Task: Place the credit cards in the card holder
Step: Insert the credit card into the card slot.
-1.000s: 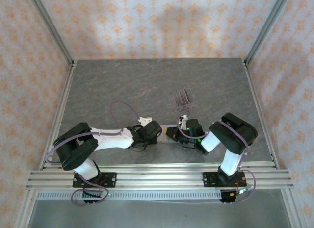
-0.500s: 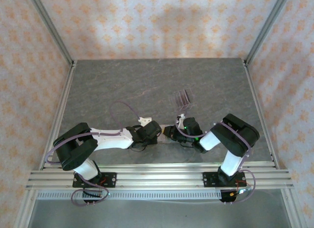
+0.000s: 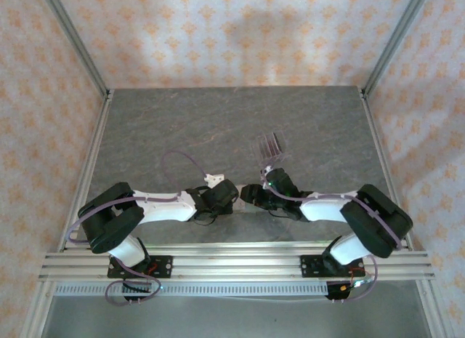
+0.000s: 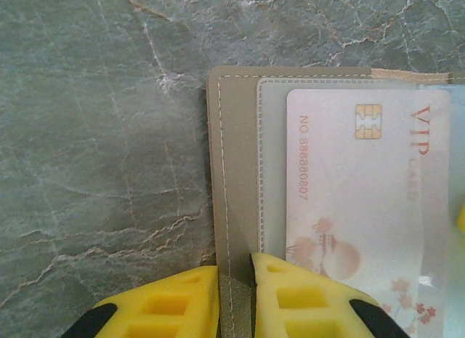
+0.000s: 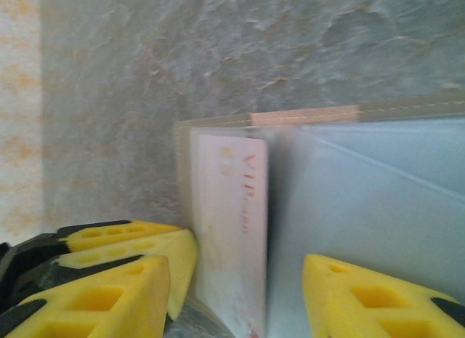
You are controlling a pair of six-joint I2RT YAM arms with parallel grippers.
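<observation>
- Card holder (image 4: pixel 236 171): lies open and flat on the grey marbled table (image 3: pixel 182 127), front middle, where my two arms meet. From above my wrists cover nearly all of it, so I cannot make out its outline there.
- Left arm (image 3: pixel 163 206) reaches in from the left and right arm (image 3: pixel 327 207) from the right. Both are low over the table, their heads almost touching.
- Clear slotted rack (image 3: pixel 270 145): stands on the table just behind my right wrist, apart from the holder. There are dark slivers in it, too small to tell what they are.
- Holder, left wrist view: tan border with pale stitching, and a clear sleeve inside it. Its right part runs off the frame.
- Left gripper (image 4: pixel 236 276): clenched on the holder's tan border strip, one yellow finger on each side and the strip pinched between them.
- Right gripper (image 5: pixel 238 280): released, fingers wide apart, with sleeve and card lying across the gap. I cannot tell whether the pads touch the sleeve. A second yellow piece sits behind the finger at the left of that view, blurred, and I cannot say whose it is.
- Credit card (image 4: pixel 356 192): white, with red "VIP" lettering and a pinkish drawing. It lies flat inside the clear sleeve, its left edge just inside the sleeve's stitching. Its right edge shows just inside the frame. In the right wrist view it is blurred and the lettering barely reads.
- Chip (image 4: pixel 368 121): gold, near the card's upper edge.
- Sliver of yellow at the right frame edge, left wrist view: too little shows to identify it.
</observation>
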